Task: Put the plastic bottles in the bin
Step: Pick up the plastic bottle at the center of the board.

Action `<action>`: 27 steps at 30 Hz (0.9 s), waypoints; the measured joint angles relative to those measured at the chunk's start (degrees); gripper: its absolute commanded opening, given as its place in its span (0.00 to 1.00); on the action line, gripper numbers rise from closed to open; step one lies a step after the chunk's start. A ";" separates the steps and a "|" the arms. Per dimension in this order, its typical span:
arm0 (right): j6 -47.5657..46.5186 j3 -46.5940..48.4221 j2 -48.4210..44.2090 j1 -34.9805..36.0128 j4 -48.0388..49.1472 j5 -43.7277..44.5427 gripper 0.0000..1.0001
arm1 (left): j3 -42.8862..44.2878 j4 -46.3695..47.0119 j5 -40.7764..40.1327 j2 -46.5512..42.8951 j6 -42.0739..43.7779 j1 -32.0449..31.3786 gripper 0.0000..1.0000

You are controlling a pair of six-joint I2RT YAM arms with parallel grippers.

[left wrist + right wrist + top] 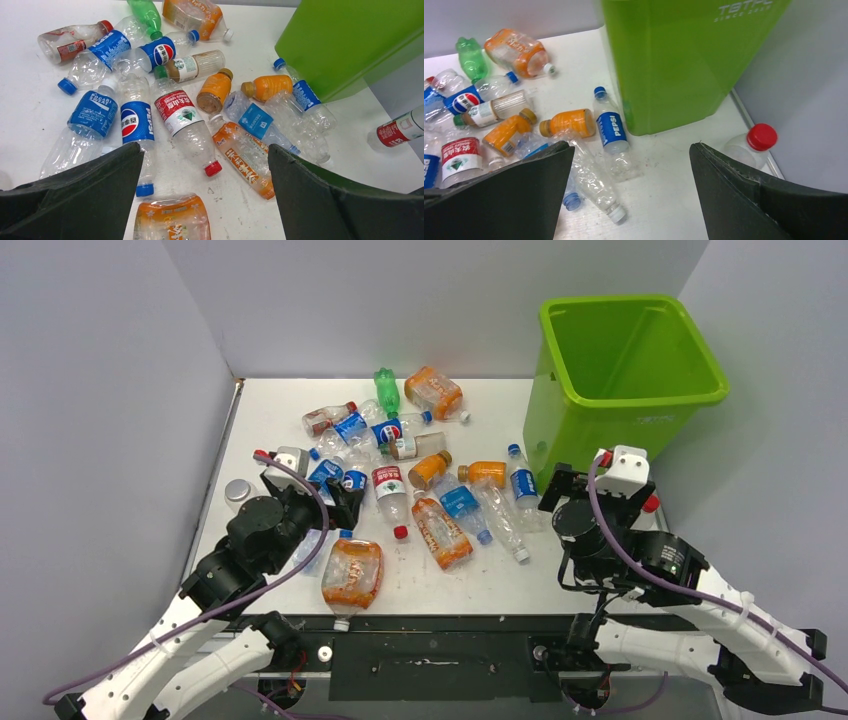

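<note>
Left gripper is hovering, jaws wide apart and empty, over plastic bottles scattered on the table. Right gripper is hanging equally spread before the bin, which is standing at the far right. Its wrist view alone is clearly showing a red-capped bottle beside the bin.

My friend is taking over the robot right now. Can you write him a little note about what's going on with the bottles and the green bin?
Left pincer: open, empty, over the near side of the bottle heap.
Right pincer: open, empty, facing the bin's near wall.
Bottles: scattered on the table, left of the bin. One red-capped bottle stands near the table's right edge.
Done: nothing, no bottle shows in the bin.
Left: every bottle.
</note>
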 measured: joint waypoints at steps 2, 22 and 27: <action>2.45 2.19 0.83 0.02 -3.61 1.79 0.90 | -0.39 0.98 0.31 -0.37 0.07 0.00 0.96; 22.64 3.91 5.29 -0.28 -20.85 9.25 0.90 | -2.64 2.89 2.58 1.16 0.22 0.39 0.96; 10.69 3.63 8.48 -8.55 -10.25 3.80 0.90 | -2.64 2.69 3.41 2.45 0.24 0.39 0.96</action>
